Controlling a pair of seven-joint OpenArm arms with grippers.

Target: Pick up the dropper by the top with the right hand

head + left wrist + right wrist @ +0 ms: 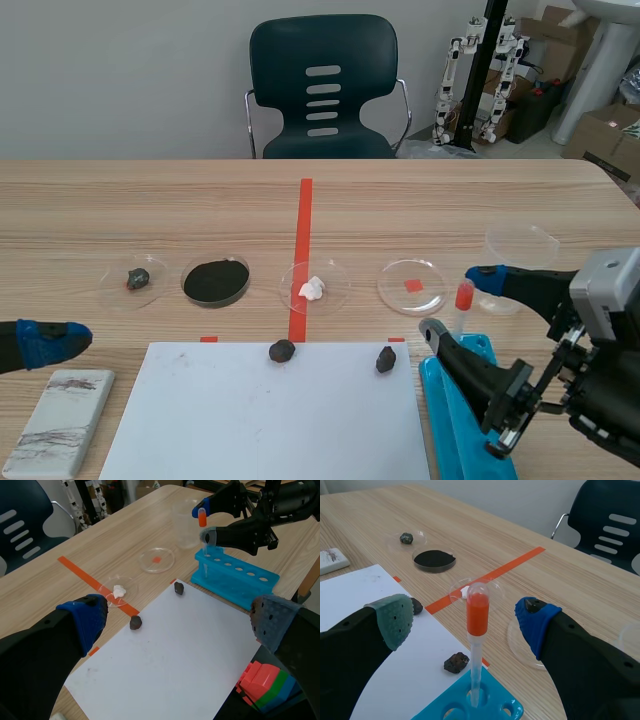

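- Scene view: the dropper [463, 297] stands upright in the rack [452, 405] at the right of the worktop [150, 210]. The right jaws are spread on either side of its top.
- Left wrist view: the left jaws are spread over the paper [165, 645], well apart from the dropper [202, 518].
- Right wrist view: an orange-red bulb [477, 615] on a clear stem [475, 670] sits between the spread right jaws. Best to centre on the bulb, close gently so it is not crushed, then lift straight up.
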